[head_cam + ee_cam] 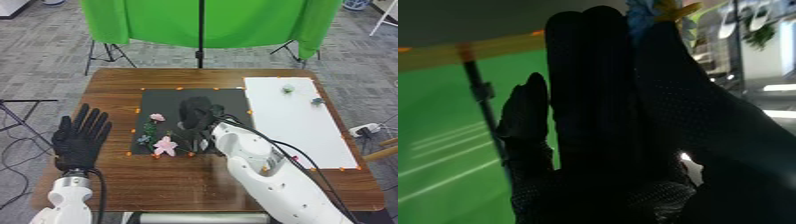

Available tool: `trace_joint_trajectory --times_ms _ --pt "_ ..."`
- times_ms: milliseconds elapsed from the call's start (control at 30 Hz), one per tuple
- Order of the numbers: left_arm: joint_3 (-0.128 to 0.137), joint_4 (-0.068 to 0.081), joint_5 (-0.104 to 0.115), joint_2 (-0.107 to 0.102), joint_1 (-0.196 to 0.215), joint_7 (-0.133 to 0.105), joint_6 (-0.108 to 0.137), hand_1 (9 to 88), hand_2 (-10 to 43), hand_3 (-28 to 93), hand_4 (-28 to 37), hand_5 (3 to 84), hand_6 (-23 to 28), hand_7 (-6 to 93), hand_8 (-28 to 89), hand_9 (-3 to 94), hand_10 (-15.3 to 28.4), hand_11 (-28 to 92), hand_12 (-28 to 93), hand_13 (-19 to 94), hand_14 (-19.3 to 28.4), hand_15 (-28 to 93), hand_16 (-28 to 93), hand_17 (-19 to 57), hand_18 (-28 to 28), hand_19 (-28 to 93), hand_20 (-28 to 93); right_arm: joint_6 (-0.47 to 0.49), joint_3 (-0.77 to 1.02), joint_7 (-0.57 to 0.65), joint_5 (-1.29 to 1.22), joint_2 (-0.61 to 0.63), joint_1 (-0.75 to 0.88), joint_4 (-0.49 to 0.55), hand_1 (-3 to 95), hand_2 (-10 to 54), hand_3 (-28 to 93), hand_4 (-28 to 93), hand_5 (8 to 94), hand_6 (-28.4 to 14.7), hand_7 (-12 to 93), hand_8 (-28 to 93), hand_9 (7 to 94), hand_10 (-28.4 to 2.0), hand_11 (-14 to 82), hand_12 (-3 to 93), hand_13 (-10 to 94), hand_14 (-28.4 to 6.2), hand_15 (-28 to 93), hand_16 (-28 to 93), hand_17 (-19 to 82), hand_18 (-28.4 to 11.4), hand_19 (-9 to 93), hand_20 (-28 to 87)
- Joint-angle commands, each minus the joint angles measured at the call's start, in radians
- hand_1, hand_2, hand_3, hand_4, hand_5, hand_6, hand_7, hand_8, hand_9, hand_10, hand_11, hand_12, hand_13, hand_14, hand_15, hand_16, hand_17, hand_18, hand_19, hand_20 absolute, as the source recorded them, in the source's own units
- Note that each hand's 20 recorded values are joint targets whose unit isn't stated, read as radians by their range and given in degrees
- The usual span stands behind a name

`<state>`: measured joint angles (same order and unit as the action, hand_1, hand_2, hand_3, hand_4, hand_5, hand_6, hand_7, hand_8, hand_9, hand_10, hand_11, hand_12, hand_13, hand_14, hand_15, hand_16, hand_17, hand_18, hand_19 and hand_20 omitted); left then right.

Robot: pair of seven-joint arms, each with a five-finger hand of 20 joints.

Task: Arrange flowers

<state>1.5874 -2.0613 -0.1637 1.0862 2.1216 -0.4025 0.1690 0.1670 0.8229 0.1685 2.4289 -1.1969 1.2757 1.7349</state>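
Nearest the lens in my head view, the robot's white right arm [266, 172] slants up from five o'clock across a brown wooden table [160, 185]. Its black-gloved right hand [194, 116] lies near the clock's centre, over a dark mat [169, 100]. From the right wrist view, I see its long fingers close together, pinching with the thumb a blue flower [638, 16] that has yellow parts. Back in the head view, a large pink flower [165, 145] lies on the mat at seven o'clock; a smaller pink bloom [157, 117] is at nine. Toward three o'clock, I find a white sheet [275, 120], with a small pale-green item [288, 88] on it at two. Between eight and nine, the left hand [78, 142] has straight, slightly spread fingers. Green cloth [169, 27] hangs beyond the table at twelve.
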Motion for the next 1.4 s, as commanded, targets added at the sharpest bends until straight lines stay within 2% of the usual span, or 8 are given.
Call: trace_joint_trajectory --times_ms 33,567,600,667,767,933,1133,1400 --pt "0.000 0.001 -0.019 -0.003 0.005 0.041 0.014 23.9 11.9 76 -28.3 34.9 7.3 9.4 -11 30.2 12.5 13 7 24 12.3 20 -4 -7.0 12.1 25 9 0.056 0.000 0.000 0.043 0.024 0.008 0.012 56.8 -9.5 76 -28 75.0 0.9 26 -2 82.9 -10.7 7.2 36.9 66 -7.6 37 38 29 -22.3 85 44" --pt "0.003 0.010 -0.021 -0.003 -0.002 0.058 0.018 23.9 12.2 75 -28.3 34.9 7.4 8.9 -10 29.8 12.2 13 7 24 12.1 20 -4 -7.1 12.1 26 8 0.042 -0.001 0.006 0.124 0.034 0.054 0.006 57.2 -9.5 77 -28 70.9 0.9 23 -3 80.6 -10.5 7.3 36.3 65 -7.5 38 38 29 -22.5 86 45" --pt "0.004 0.008 -0.020 -0.002 -0.002 0.057 0.026 23.9 12.2 75 -28.3 34.9 7.5 8.9 -10 29.8 12.2 13 7 24 12.2 20 -4 -7.1 12.1 26 8 0.040 -0.001 0.007 0.123 0.038 0.054 0.007 57.1 -9.5 77 -28 70.4 1.0 22 -3 80.5 -10.5 7.3 36.2 65 -7.5 38 38 29 -22.5 86 45" --pt "0.007 -0.010 -0.025 -0.001 0.000 0.065 0.095 24.4 11.7 76 -28.3 35.0 7.6 9.0 -10 30.0 12.6 14 8 24 12.2 20 -4 -7.2 12.2 26 9 0.032 0.003 0.005 0.106 0.041 0.053 0.007 57.5 -9.5 77 -28 70.4 1.0 22 -4 80.0 -10.5 7.2 35.9 64 -7.5 39 37 29 -22.5 86 45" --pt "0.006 -0.005 0.011 -0.001 0.003 0.041 0.057 26.4 10.9 76 -28.3 36.0 8.0 9.7 -10 30.6 13.0 15 8 24 12.7 20 -4 -7.3 12.3 26 9 0.028 0.008 0.009 0.104 0.048 0.056 0.016 58.1 -9.5 76 -28 70.4 1.2 21 -4 79.8 -10.5 7.1 35.2 64 -7.5 39 37 28 -22.5 85 45" --pt "0.003 -0.002 0.007 0.000 0.005 0.026 0.040 26.2 10.5 76 -28.3 36.3 8.2 9.8 -10 30.8 13.3 15 7 23 13.0 21 -4 -7.5 12.4 27 8 -0.001 0.021 0.020 0.080 0.059 0.064 0.037 58.0 -9.5 77 -28 67.4 1.8 20 -14 77.2 -10.6 10.1 31.4 64 -7.2 39 37 28 -22.6 84 46" --pt "0.003 -0.006 0.008 0.004 0.014 0.023 0.056 26.0 10.1 76 -28.3 36.4 8.3 9.7 -10 30.8 13.4 15 7 23 13.3 21 -5 -7.6 12.4 27 8 -0.001 0.044 0.033 0.056 0.093 0.090 0.097 56.1 -9.5 78 -28 64.0 1.3 19 -14 74.4 -11.2 14.7 27.7 64 -7.1 40 37 28 -22.7 84 46" --pt "0.008 -0.015 0.018 0.007 0.033 -0.002 0.040 26.1 10.0 77 -28.3 36.7 8.5 10.0 -10 30.9 13.9 15 7 23 13.9 22 -4 -8.0 12.5 27 8 -0.052 0.192 0.110 0.022 0.171 0.134 0.148 47.5 -9.5 83 -28 61.2 0.5 18 -14 68.8 -13.4 21.7 18.8 61 -9.9 47 29 27 -22.9 84 45"
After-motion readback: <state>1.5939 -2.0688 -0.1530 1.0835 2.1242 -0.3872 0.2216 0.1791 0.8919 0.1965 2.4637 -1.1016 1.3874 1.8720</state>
